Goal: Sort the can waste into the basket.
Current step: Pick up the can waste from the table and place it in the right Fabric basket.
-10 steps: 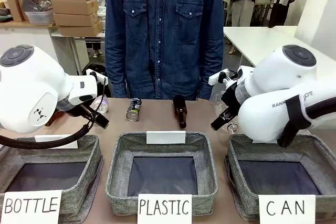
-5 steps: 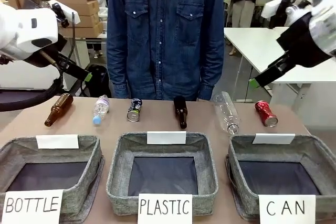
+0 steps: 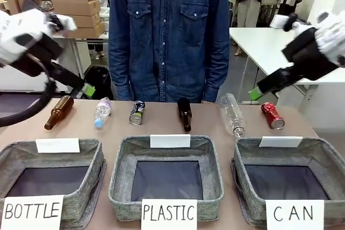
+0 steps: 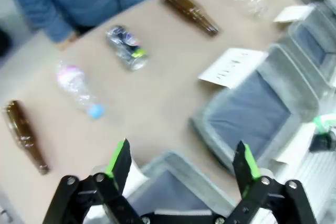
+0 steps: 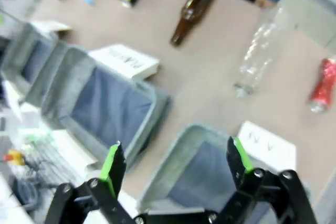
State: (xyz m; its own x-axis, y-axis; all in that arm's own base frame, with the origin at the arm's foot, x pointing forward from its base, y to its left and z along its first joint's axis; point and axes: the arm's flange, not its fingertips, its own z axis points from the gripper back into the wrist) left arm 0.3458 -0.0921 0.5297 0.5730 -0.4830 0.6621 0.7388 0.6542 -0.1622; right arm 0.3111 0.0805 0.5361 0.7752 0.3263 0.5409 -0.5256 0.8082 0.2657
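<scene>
The shiny red can [image 3: 273,116] lies at the table's far right, just behind the grey basket signed "CAN" [image 3: 323,152]. A dark can [image 3: 137,112] lies left of centre in the same row. My left gripper [image 3: 86,90] hangs open above the table's left end. Over the right end, above and left of the red can, my right gripper [image 3: 254,94] is also open. In the left wrist view the open left gripper [image 4: 182,161] stands over the BOTTLE basket, with the dark can [image 4: 126,48] at the upper left. The right gripper [image 5: 175,161] stands open over the CAN basket [image 5: 176,156], with the red can [image 5: 323,85] at the right.
Two brown bottles [image 3: 59,112] [image 3: 185,114] and two clear plastic bottles [image 3: 102,112] [image 3: 232,114] lie in the same row as the cans. Baskets signed "BOTTLE" [image 3: 91,149] and "PLASTIC" [image 3: 213,152] stand along the near edge. A person in a denim shirt [image 3: 170,36] stands at the far side.
Both arms have risen from just above the table and swung outward to the upper corners, uncovering the row of bottles and cans. Both grippers stay open.
</scene>
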